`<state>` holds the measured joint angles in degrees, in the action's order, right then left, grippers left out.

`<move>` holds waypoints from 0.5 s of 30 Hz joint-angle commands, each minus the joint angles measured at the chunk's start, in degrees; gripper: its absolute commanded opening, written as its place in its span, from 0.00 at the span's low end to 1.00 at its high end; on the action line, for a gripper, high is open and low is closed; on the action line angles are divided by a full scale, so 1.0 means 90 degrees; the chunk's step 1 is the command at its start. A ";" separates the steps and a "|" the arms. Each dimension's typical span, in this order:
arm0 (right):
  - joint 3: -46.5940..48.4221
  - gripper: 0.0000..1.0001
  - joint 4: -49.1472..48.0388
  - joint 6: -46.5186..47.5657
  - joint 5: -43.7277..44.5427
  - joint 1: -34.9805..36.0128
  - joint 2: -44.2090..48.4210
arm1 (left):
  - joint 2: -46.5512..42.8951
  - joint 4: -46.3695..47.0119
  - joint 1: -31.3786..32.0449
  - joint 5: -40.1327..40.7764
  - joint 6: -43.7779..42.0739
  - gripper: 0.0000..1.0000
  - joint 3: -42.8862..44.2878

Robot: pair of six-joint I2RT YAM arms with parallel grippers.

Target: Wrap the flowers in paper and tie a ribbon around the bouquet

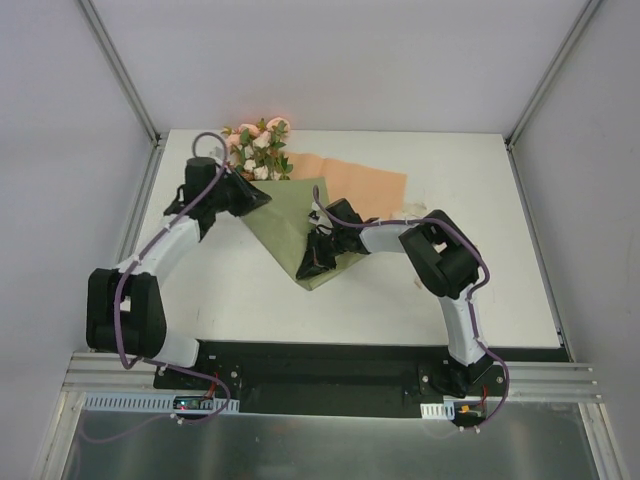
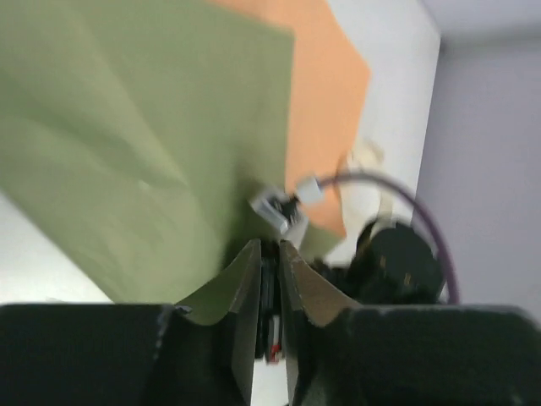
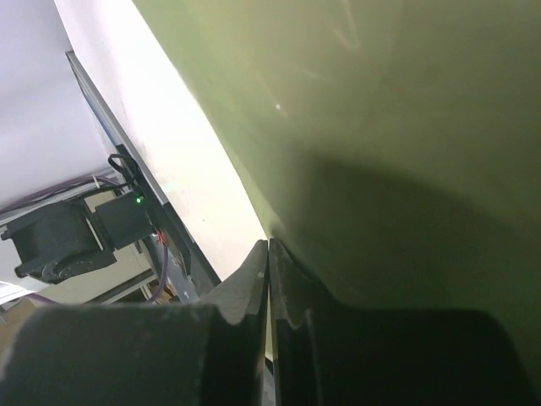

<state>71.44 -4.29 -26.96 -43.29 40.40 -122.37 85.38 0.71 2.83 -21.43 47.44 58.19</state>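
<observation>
A smooth olive-green paper sheet (image 1: 295, 225), orange-tan underside showing, lies folded cone-like over small pink-and-white roses (image 1: 258, 148) on the white table (image 1: 480, 280). The left gripper (image 2: 269, 247) stands narrowly parted above the sheet. The right gripper (image 3: 268, 245) is closed at its pointed tip.

On my overhead feed a white table (image 1: 250, 300) fills the middle of the frame, evenly lit. Pale grey panels close it in: a back wall (image 1: 330, 60) across the top, a left wall (image 1: 60, 160) and a right wall (image 1: 600, 200). Two aluminium posts slant in from the top, one upper left (image 1: 118, 65) and one upper right (image 1: 550, 70). Along the bottom I see a black plate (image 1: 330, 365), an aluminium rail (image 1: 110, 378) and a dull metal sheet (image 1: 330, 450).
</observation>
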 commanded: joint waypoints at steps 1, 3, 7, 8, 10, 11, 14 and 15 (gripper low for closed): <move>-0.0037 0.04 0.0389 0.0300 0.0044 0.0003 0.0636 | 0.0394 0.0368 0.0700 -0.0607 -0.0164 0.07 -0.1044; -0.0105 0.04 0.0448 0.0408 0.0083 0.0003 0.0676 | 0.0687 0.1062 0.0867 -0.0802 0.0050 0.04 -0.1212; -0.0223 0.05 0.0448 0.0447 0.0210 0.0003 0.0774 | 0.1750 0.1005 0.1033 -0.0705 0.0109 0.00 -0.0851; -0.0223 0.05 0.0448 0.0456 0.0152 0.0013 0.0755 | 0.1937 0.0966 0.1023 -0.0705 0.0129 0.00 -0.0773; -0.0281 0.05 0.0448 0.0505 0.0122 0.0042 0.0735 | 0.2278 0.0742 0.0975 -0.0588 0.0100 0.00 -0.0568; -0.0320 0.05 0.0448 0.0525 0.0113 0.0061 0.0716 | 0.2358 0.0712 0.0965 -0.0559 0.0090 0.00 -0.0539; -0.0651 0.03 0.0448 0.0535 0.0093 0.0139 0.0783 | 0.2485 0.0634 0.0955 -0.0442 0.0139 0.00 -0.0519; -0.0827 0.03 0.0380 0.0525 0.0112 0.0178 0.0832 | 0.2495 0.0624 0.0955 -0.0402 0.0129 0.00 -0.0548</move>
<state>68.20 -1.43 -23.68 -42.39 40.66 -118.10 106.08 7.75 11.29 -28.53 49.04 52.75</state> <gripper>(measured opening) 0.037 0.003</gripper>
